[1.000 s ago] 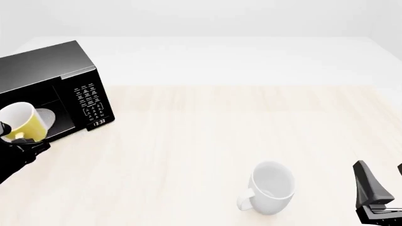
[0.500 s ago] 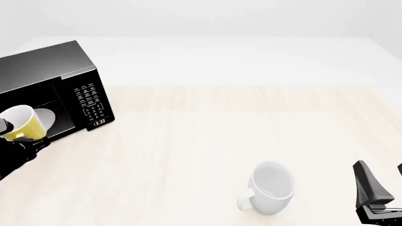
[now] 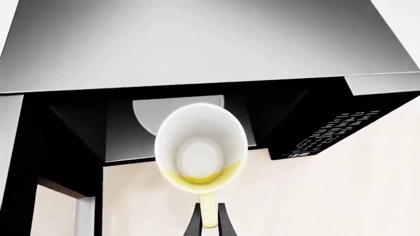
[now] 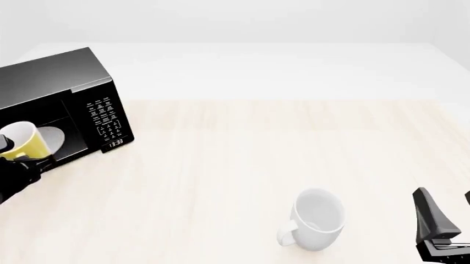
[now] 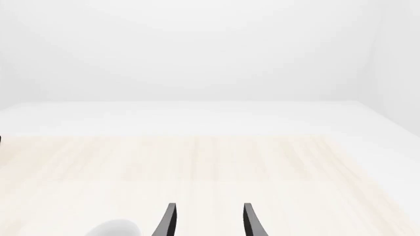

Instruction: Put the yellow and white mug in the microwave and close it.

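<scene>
The yellow and white mug [image 4: 23, 143] hangs in the air just in front of the open microwave [image 4: 66, 88] at the table's far left. My left gripper [image 4: 21, 160] is shut on the mug's yellow handle. In the left wrist view the mug [image 3: 200, 147] shows its white inside, with the handle pinched between the fingers [image 3: 223, 223]. The microwave's cavity [image 3: 98, 128] is open, with the white turntable plate [image 3: 147, 110] behind the mug. My right gripper [image 4: 448, 217] is open and empty at the near right; its fingers [image 5: 167, 221] stand apart.
An all-white mug [image 4: 316, 219] stands upright at the near right of the table, a little left of my right gripper; its rim shows in the right wrist view [image 5: 113, 229]. The microwave's keypad panel [image 4: 107, 118] faces the table's middle.
My left gripper has moved the yellow and white mug slightly left and closer to the microwave's opening. The right arm has not moved.
</scene>
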You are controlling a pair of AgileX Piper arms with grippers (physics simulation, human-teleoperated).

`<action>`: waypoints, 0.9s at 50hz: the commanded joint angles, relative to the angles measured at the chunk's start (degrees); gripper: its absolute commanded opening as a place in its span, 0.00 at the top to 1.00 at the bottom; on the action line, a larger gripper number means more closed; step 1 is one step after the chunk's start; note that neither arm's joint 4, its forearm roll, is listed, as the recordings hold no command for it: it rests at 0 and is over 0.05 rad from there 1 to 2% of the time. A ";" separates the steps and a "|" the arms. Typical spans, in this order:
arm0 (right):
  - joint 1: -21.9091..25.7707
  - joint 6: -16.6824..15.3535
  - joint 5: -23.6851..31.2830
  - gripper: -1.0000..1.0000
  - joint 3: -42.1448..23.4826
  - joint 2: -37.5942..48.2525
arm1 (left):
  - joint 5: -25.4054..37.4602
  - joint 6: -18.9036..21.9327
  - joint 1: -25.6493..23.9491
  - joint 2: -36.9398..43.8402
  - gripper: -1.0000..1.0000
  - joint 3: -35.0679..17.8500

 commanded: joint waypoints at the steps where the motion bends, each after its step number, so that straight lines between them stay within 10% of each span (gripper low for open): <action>1: 0.01 0.01 0.00 0.00 0.00 0.01 | -0.35 -0.21 0.74 2.22 1.00 -2.29; 45: 0.00 -0.02 0.00 0.00 0.00 0.01 | 2.81 -2.32 2.74 9.92 1.00 -14.15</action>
